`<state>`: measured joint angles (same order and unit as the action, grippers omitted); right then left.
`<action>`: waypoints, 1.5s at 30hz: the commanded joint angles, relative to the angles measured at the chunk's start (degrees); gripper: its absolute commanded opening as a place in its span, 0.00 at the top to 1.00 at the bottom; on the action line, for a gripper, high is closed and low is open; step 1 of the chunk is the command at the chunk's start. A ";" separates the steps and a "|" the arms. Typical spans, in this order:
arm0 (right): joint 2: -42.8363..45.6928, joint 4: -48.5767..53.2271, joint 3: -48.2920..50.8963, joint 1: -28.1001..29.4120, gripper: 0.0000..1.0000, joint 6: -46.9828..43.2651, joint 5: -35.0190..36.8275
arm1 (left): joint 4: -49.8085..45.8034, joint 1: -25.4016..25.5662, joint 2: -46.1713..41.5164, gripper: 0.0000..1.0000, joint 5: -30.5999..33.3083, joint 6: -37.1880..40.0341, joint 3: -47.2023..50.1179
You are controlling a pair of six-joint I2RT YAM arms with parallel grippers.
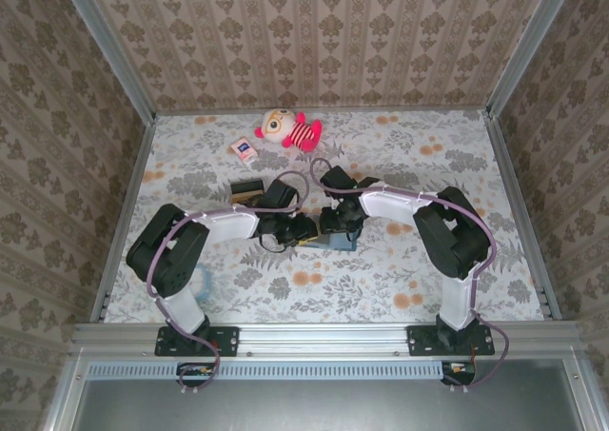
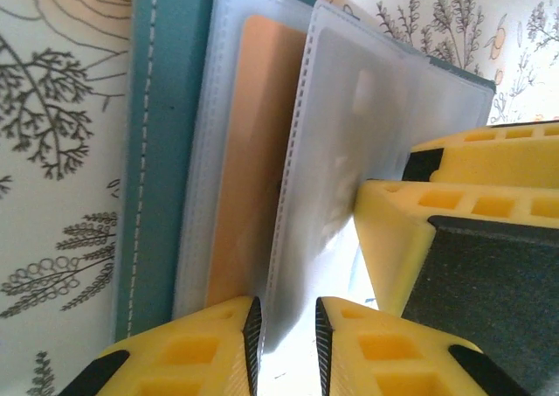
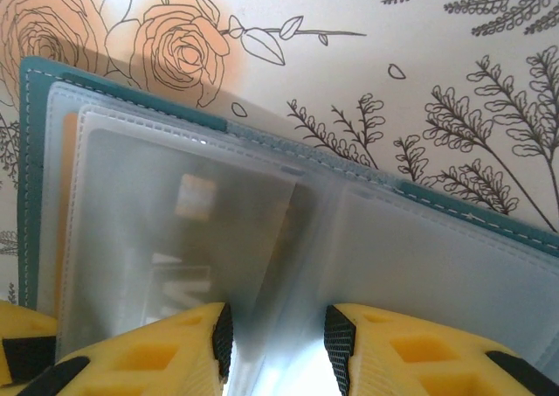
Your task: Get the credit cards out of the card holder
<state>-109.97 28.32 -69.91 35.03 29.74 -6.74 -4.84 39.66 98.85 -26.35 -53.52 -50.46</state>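
From above, both arms reach to the middle of the counter [image 1: 400, 279]. There the left claw [image 1: 301, 231] and the right claw [image 1: 339, 224] meet over the card holder [image 1: 333, 245], which lies open and largely hidden beneath them. A doll [image 1: 285, 128], a white-and-red packet [image 1: 244, 149] and a dark block [image 1: 247, 191] lie well apart behind. In the left wrist view the holder is spread flat, its frosted sleeves [image 2: 349, 151] fanned out from the teal cover, and a tan-orange card [image 2: 253, 151] sits in the sleeve next to that cover. The left claw is narrowly parted with a sleeve's edge in the gap, likely to get at a card; I cannot tell whether it bites. The right claw stands just beside it on the inner leaves, probably to steady the holder. In the right wrist view a second card [image 3: 175, 239], greyed by the plastic, sits in its sleeve. The right claw straddles the leaves near the fold, narrowly parted, and I cannot tell whether it grips them. Neither card is out yet.
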 commanded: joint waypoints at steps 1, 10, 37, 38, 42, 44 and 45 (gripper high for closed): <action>-5.10 3.94 4.43 -0.92 0.60 -0.04 1.70 | 2.46 0.20 1.08 0.74 -2.38 1.13 -0.78; 2.34 -0.01 2.58 -1.98 0.54 0.15 -4.40 | 1.07 -0.02 1.00 0.79 0.04 1.53 -0.37; 29.90 -9.78 14.10 -13.09 0.29 2.47 -5.25 | 7.50 6.54 3.71 0.50 1.39 0.73 -7.73; 29.89 -9.47 14.10 -13.14 0.29 2.08 -5.43 | 8.14 6.77 3.97 0.47 1.40 0.35 -7.72; 29.90 -9.21 13.92 -13.03 0.30 -0.53 -7.83 | 9.72 7.18 3.05 0.41 3.85 -1.01 -6.59; 29.89 -10.03 13.84 -12.88 0.29 -0.93 -8.92 | 10.43 7.14 1.32 0.39 5.54 -1.58 -5.28; 29.84 -10.53 13.71 -12.65 0.30 -0.76 -9.32 | 10.47 7.15 0.38 0.38 6.09 -1.66 -4.75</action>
<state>-81.14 19.38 -56.40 21.93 30.41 -13.41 3.90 46.48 102.04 -23.29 -54.02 -56.73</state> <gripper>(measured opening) 0.705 0.615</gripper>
